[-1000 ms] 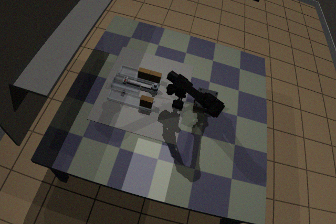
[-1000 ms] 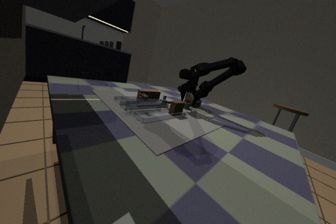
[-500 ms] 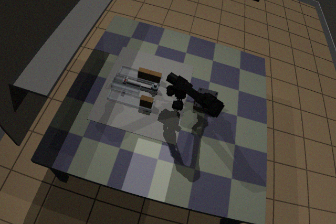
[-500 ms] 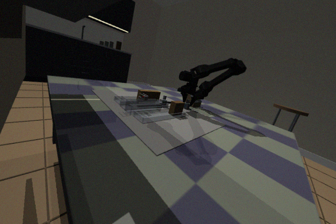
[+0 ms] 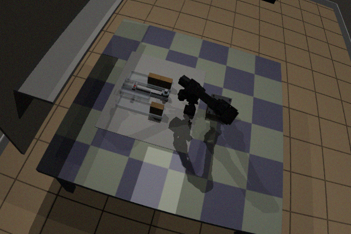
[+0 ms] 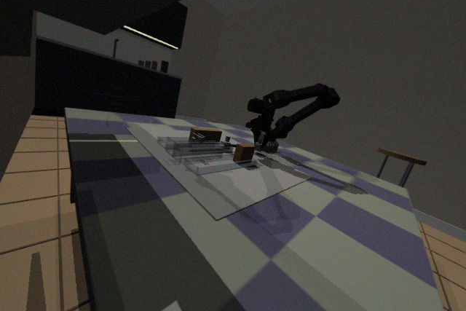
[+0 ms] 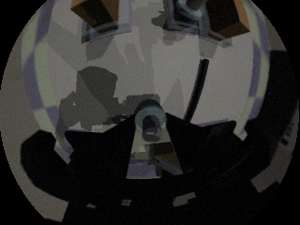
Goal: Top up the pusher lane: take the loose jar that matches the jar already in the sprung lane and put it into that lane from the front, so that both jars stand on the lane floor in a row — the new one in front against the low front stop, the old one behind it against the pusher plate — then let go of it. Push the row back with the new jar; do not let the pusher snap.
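Observation:
My gripper (image 7: 150,116) (image 5: 189,110) (image 6: 258,140) is shut on a loose jar (image 7: 150,115) (image 6: 258,146), a small round one with a pale blue rim and a grey top. The jar looks upright near the board's rear edge, by the arm's base; in the top view the gripper hides it. The sprung lane (image 5: 143,89) is the middle channel, with a dark rail and a small red part (image 5: 134,86) at its far end. One similar jar (image 5: 165,92) (image 6: 227,139) (image 7: 189,7) stands at the lane's front end, in front of my gripper. The pusher plate cannot be told clearly.
Clear-walled side lanes flank the sprung lane. Tan blocks (image 5: 159,80) (image 6: 205,134) (image 7: 227,16) stand in one, and a single tan block (image 5: 156,108) (image 6: 243,153) (image 7: 98,13) in the other. A dark strip (image 7: 197,89) lies on the grey board (image 5: 127,129) between the lanes and my gripper.

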You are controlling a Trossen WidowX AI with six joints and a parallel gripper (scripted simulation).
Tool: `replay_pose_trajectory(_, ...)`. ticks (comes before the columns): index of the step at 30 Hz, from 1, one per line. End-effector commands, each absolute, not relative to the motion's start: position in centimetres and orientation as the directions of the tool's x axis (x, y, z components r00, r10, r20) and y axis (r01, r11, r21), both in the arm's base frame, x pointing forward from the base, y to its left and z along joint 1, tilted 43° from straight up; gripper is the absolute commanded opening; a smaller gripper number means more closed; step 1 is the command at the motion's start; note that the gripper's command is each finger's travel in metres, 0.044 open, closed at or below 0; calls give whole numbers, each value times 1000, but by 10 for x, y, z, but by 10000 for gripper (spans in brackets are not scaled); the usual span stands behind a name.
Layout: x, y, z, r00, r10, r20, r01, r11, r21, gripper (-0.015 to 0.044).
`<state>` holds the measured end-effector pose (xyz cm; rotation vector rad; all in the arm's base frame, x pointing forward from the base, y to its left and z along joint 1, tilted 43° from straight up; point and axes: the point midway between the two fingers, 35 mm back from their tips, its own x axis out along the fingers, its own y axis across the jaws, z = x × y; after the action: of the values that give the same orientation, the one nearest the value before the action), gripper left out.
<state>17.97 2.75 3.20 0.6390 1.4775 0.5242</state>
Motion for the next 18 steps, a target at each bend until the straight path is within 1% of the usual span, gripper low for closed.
replay_pose_trajectory(1,182,10,46,43,669,-742,59,740,670,0)
replay_pose_trajectory(13,173,-33,92,40,676,-736,57,734,677,0)
replay_pose_trajectory(18,172,-36,94,40,677,-735,57,733,678,0)
